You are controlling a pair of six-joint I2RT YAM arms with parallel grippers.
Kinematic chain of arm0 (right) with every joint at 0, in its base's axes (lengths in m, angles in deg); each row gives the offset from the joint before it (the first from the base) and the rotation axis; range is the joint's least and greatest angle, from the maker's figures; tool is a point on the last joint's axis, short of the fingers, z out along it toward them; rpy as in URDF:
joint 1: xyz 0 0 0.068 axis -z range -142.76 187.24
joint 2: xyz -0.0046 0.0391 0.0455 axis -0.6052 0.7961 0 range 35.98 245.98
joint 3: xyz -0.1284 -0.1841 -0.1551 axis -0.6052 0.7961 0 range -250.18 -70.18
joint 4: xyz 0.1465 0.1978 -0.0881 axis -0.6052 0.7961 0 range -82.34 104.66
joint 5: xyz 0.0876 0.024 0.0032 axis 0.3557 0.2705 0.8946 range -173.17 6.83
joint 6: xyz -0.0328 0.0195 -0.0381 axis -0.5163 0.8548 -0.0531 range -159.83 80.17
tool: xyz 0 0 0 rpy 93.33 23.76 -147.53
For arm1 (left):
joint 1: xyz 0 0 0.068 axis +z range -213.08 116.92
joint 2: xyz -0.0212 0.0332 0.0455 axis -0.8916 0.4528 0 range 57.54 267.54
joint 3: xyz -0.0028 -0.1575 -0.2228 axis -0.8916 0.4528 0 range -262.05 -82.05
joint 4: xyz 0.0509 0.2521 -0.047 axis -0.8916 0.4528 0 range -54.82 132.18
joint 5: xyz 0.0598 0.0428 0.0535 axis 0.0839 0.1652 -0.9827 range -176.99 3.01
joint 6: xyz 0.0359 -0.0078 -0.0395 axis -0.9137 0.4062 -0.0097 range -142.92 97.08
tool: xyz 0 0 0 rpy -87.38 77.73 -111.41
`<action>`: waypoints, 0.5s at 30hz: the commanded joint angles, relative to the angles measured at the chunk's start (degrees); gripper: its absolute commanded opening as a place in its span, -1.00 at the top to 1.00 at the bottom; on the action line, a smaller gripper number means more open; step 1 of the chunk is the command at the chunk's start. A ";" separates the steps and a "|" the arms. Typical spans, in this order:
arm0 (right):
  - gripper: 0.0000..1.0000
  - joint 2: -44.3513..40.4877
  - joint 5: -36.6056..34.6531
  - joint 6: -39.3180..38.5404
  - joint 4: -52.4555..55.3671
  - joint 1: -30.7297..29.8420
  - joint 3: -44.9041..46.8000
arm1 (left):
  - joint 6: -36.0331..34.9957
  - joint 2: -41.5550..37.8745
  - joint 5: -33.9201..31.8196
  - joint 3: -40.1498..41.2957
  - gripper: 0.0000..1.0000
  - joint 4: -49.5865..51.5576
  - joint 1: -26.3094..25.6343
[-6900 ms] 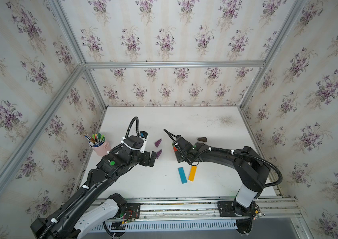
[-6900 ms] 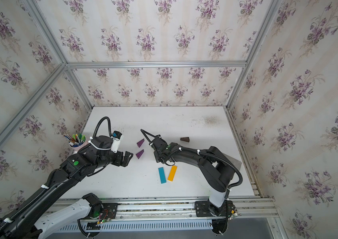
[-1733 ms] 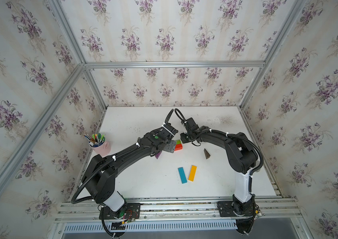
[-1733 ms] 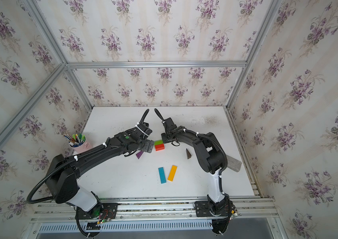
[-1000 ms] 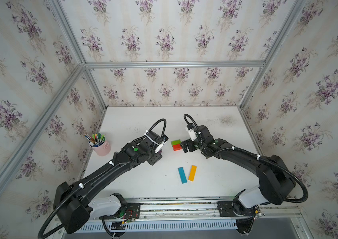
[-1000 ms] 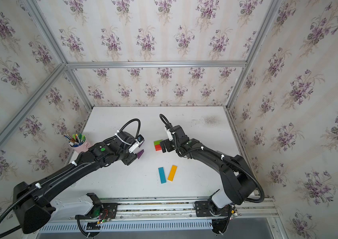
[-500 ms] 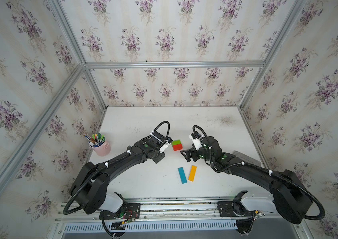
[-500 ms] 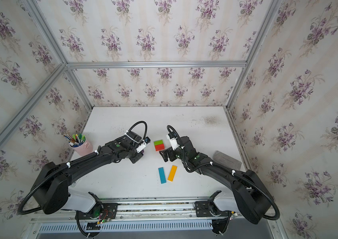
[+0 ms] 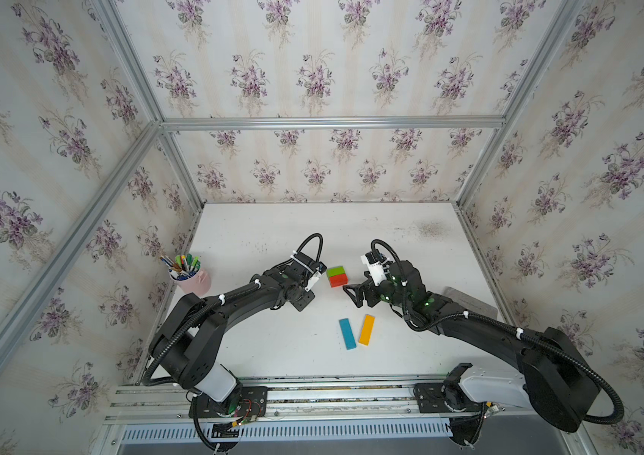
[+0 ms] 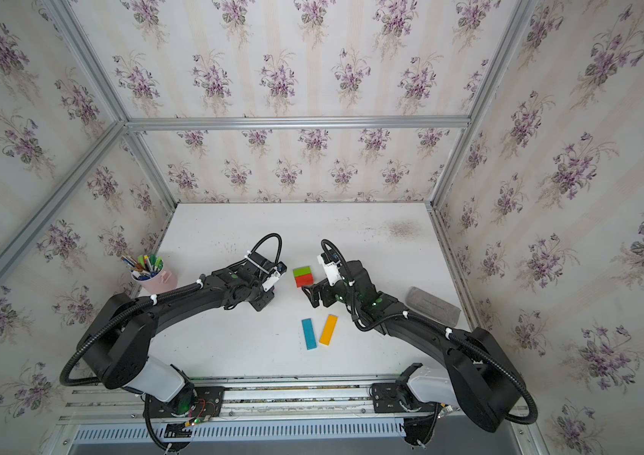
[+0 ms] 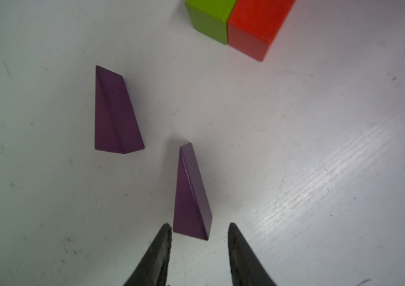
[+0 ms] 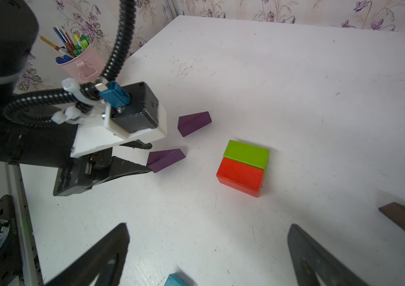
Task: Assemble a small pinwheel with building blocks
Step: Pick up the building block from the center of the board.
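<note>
Comparing with a second ago, I find the green block (image 9: 335,271) and red block (image 9: 338,279) unmoved mid-table, glossy cuboids pressed side by side. My right gripper (image 12: 209,225) has backed off them, jaws wide. My left gripper (image 11: 200,225) has narrowed around the thick end of the nearer purple wedge (image 11: 191,195), with a sliver of gap left. The other purple wedge (image 11: 114,114) lies beside it. The blue bar (image 9: 347,334) and orange bar (image 9: 366,329) lie close together toward my end of the scuffed white tabletop (image 9: 273,236).
</note>
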 commanded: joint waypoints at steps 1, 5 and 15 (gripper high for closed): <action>-1.00 -0.16 -0.01 -0.49 -1.03 0.05 -0.06 | 0.74 1.01 -0.51 -0.78 0.20 -1.70 0.50; -1.00 -0.03 0.18 -0.52 -1.12 0.05 -0.11 | 1.06 1.39 0.53 -1.04 0.20 -2.07 1.50; -1.00 0.06 0.40 -0.58 -1.03 0.05 -0.19 | 0.73 2.17 3.64 -1.60 0.26 -1.06 2.15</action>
